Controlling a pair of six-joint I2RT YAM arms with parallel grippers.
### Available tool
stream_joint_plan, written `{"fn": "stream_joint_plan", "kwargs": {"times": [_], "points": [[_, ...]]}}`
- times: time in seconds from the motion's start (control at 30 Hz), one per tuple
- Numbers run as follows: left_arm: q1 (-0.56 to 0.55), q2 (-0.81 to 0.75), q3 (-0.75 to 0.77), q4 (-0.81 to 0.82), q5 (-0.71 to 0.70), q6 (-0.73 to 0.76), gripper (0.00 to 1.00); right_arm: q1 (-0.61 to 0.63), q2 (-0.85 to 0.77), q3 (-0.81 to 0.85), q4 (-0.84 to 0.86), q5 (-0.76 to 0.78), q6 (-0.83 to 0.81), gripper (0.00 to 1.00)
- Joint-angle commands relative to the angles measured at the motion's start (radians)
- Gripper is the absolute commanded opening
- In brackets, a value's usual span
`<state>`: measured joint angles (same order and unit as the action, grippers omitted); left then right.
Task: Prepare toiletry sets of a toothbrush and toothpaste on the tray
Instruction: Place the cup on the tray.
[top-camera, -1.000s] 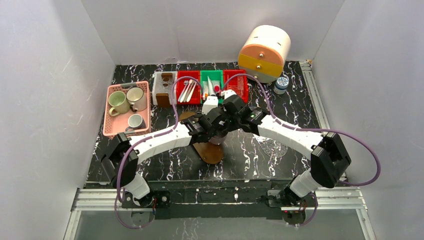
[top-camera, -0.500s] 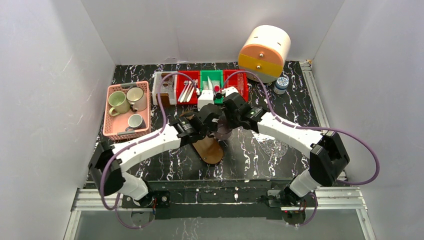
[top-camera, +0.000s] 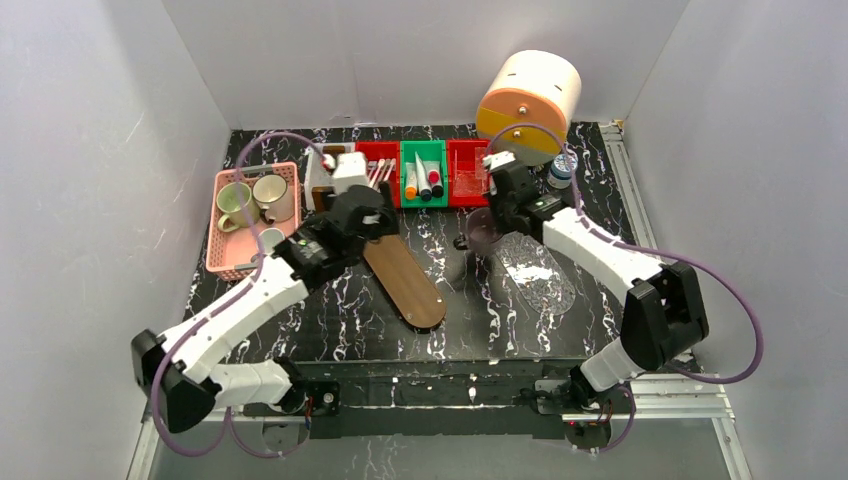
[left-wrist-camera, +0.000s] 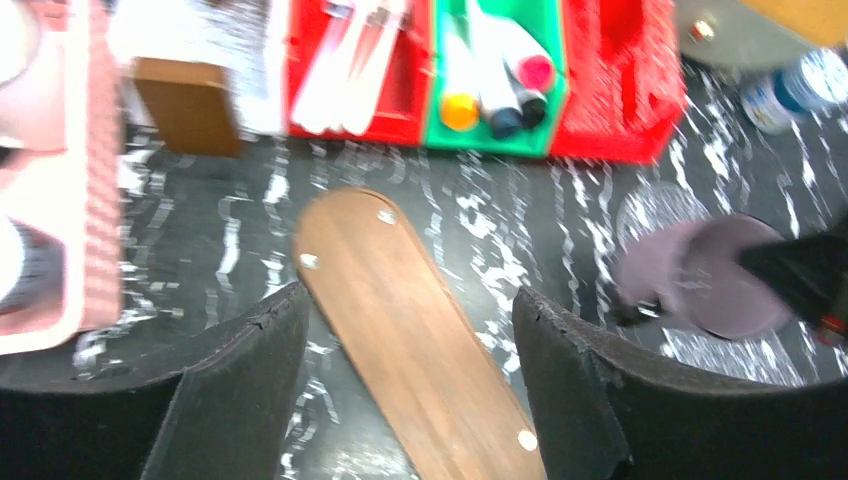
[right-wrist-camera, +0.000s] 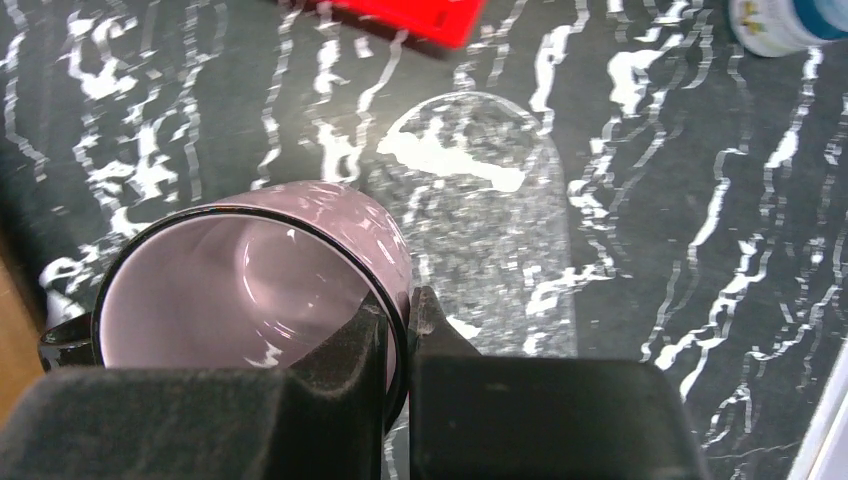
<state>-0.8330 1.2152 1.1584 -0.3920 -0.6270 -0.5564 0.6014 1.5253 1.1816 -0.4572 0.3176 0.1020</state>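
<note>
The brown wooden tray (top-camera: 405, 282) lies bare at mid-table, and in the left wrist view the tray (left-wrist-camera: 410, 330) runs between my fingers. White toothbrushes (left-wrist-camera: 350, 65) lie in a red bin (top-camera: 377, 165). Toothpaste tubes (left-wrist-camera: 495, 75) with orange, dark and pink caps lie in the green bin (top-camera: 423, 175). My left gripper (top-camera: 372, 222) hangs open over the tray's far end, holding nothing. My right gripper (right-wrist-camera: 405, 312) is shut on the rim of a purple cup (right-wrist-camera: 250, 285), to the right of the tray.
A clear oval dish (top-camera: 535, 270) lies under the right arm. A second red bin (top-camera: 470, 170), a small jar (top-camera: 563, 168) and an orange-and-cream drawer unit (top-camera: 528, 95) stand at the back right. A pink basket (top-camera: 222, 262) holding mugs sits at the left.
My left gripper let go beside the cup, opened and swung left and back towards the bins. My right gripper carried the purple cup right, off the wooden tray.
</note>
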Motion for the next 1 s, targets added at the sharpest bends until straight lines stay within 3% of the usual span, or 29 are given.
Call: {"fn": "stream_joint_plan", "kwargs": {"times": [0.0,0.33,0.57,0.97], "points": [[0.158,-0.120,-0.038,-0.060,-0.010,0.074,0.74,-0.143,-0.102,-0.021,0.137,-0.116,-0.099,0.01],[0.359,-0.225,-0.135,-0.054,-0.081,0.267,0.98,-0.361,-0.096,-0.075,0.233,-0.269,-0.251,0.01],[0.416,-0.294,-0.258,0.018,-0.130,0.319,0.98,-0.415,-0.057,-0.105,0.272,-0.372,-0.294,0.01],[0.417,-0.333,-0.278,0.018,-0.187,0.305,0.98,-0.423,0.029,-0.121,0.325,-0.407,-0.278,0.01]]}}
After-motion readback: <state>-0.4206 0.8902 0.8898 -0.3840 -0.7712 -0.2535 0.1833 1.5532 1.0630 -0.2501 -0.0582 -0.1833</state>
